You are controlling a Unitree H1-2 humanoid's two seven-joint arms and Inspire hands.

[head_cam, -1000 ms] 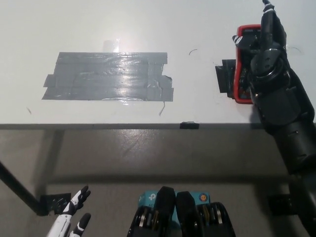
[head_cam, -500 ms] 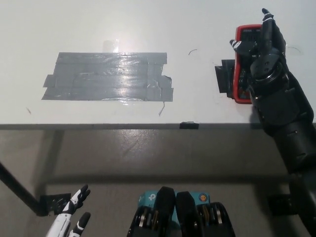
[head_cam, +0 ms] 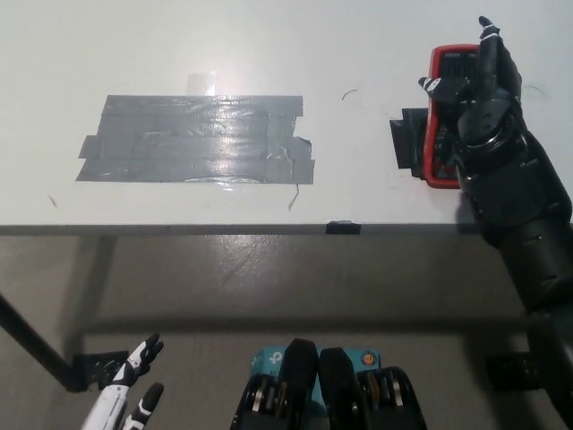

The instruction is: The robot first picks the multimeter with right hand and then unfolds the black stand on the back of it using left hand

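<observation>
The multimeter (head_cam: 442, 116), red-cased with a dark face, lies flat on the white table (head_cam: 269, 45) at the far right. My black right hand (head_cam: 479, 94) hovers right over it, fingers spread apart and covering most of its right side; nothing is held. A black flap (head_cam: 407, 143) sticks out from the multimeter's left side near its lower end. My white left hand (head_cam: 125, 394) rests low at the bottom left, below the table's front edge, fingers apart.
A wide patch of grey tape (head_cam: 197, 139) is stuck on the table's left half. A small black clip (head_cam: 344, 227) sits on the table's front edge. A dark table leg (head_cam: 36, 345) runs down at the lower left.
My right hand has shifted slightly over the multimeter. The left hand has not moved.
</observation>
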